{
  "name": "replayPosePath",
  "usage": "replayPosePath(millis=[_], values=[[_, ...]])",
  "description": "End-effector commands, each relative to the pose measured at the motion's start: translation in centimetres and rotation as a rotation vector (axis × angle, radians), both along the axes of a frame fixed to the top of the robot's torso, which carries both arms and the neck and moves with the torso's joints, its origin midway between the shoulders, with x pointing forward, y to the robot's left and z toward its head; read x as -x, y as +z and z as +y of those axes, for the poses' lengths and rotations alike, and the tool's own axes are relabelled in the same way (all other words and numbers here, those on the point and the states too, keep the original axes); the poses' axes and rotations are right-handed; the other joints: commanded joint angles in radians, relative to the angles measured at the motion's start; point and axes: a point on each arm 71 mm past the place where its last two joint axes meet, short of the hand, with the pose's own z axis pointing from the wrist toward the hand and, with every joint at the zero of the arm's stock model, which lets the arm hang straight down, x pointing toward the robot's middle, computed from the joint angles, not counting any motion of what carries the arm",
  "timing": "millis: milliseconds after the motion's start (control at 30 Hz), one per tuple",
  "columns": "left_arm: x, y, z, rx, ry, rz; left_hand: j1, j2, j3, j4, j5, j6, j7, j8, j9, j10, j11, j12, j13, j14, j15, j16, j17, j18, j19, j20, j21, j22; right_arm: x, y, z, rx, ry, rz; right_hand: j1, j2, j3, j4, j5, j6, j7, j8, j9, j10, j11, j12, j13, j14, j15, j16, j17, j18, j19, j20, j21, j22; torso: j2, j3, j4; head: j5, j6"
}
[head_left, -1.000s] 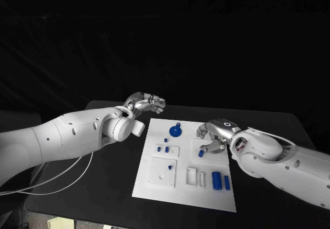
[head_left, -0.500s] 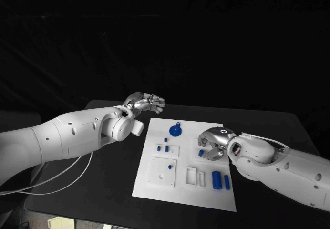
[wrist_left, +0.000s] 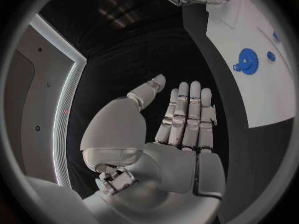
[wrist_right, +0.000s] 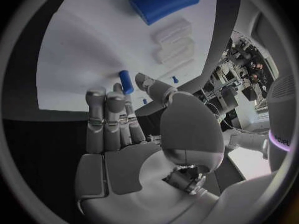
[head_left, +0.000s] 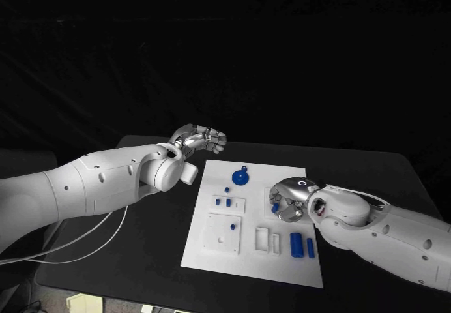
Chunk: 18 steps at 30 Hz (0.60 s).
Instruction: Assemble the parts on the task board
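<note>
The right hand (head_left: 289, 197) has slid left and nearer since a second ago, and now sits low over the right side of the task board (head_left: 216, 259), right above a small blue peg (head_left: 276, 209). In the right wrist view its fingers (wrist_right: 109, 115) are curled and close together with the thumb apart, holding nothing; the peg's tip (wrist_right: 126, 81) shows just past the fingertips, but contact can't be told. The left hand (head_left: 199, 140) hasn't budged, hanging above the table's far left, off the board's far left corner, fingers (wrist_left: 187, 115) extended side by side, nothing in them.

The board is a flat matte white plate on the black table (head_left: 365, 171). A blue toothed gear (head_left: 240, 177) lies at its far end, a stubby smooth blue cylinder (head_left: 296, 246) near the right edge, white hollow rectangular frames beside it. No readable writing.
</note>
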Motion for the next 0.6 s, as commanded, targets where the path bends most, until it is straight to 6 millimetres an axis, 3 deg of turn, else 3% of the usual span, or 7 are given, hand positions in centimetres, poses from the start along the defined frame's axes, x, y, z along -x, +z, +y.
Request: replayPosePath(millis=[33,300,600], values=[[-0.01,0.17,-0.18,0.012,-0.013,-0.006,-0.002,0.005,-0.004,0.002,-0.001,-0.006,-0.001,0.005,-0.001,-0.005,0.0,-0.004,-0.001,0.003,0.005,-0.003,0.002,0.016,0.007,0.001,-0.006,0.002,0.07,-0.07,0.13,0.009,0.012,-0.017,0.012,0.013,0.014,0.001,-0.002,0.018,-0.001,0.011,0.004,0.019,-0.003,0.012,0.004,0.001,-0.01,0.008,-0.002,0.08,0.005,-0.003,0.004,0.019,0.0,0.0002,0.001,0.0,-0.002],[-0.01,0.16,-0.18,0.012,-0.014,-0.006,-0.002,0.006,-0.004,0.003,-0.001,-0.006,-0.001,0.005,-0.002,-0.005,0.0,-0.004,-0.001,0.003,0.005,-0.004,0.003,0.016,0.007,0.001,-0.006,0.002,0.06,-0.15,0.04,0.02,0.011,-0.041,0.019,0.063,0.038,-0.013,-0.002,0.066,-0.016,0.039,0.019,0.079,-0.026,0.041,0.023,-0.001,-0.032,0.013,-0.004,0.08,0.002,-0.006,0.015,0.021,0.0,-0.0008,0.0,0.001,-0.003],[-0.02,0.16,-0.2,0.012,-0.015,-0.005,-0.002,0.006,-0.005,0.003,-0.001,-0.006,-0.001,0.005,-0.002,-0.005,0.0,-0.004,-0.002,0.003,0.005,-0.005,0.003,0.016,0.007,0.001,-0.007,0.002,0.15,0.12,0.28,-0.007,0.003,-0.1,0.01,0.086,0.059,-0.032,-0.001,0.105,-0.033,0.06,0.034,0.122,-0.044,0.063,0.046,-0.001,-0.049,0.016,-0.007,0.08,0.003,-0.01,0.023,0.019,0.0,-0.0005,0.0,0.0,-0.005]])
